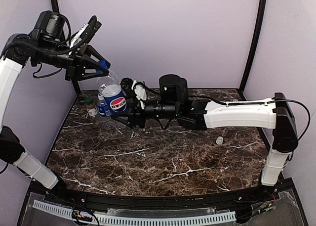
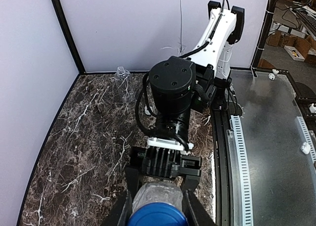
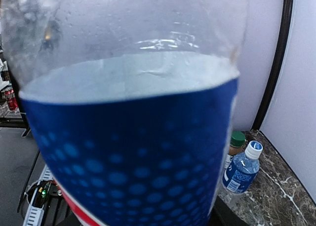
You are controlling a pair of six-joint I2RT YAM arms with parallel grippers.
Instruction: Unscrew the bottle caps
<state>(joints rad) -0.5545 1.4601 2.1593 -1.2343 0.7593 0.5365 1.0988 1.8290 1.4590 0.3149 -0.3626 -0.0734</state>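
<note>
Clamps Pepsi bottle (image 1: 111, 87) in right tool (image 1: 121, 107), raised off table (image 1: 163, 157) and tilted leftward, bracing the body; pinches its blue cap (image 2: 157, 217) in left tool (image 1: 99, 66), likely for twisting loose.

Right gripper (image 1: 121, 116) clasps bottle (image 1: 111, 86), left gripper (image 1: 101, 67) pinches cap (image 1: 104, 64)
</note>
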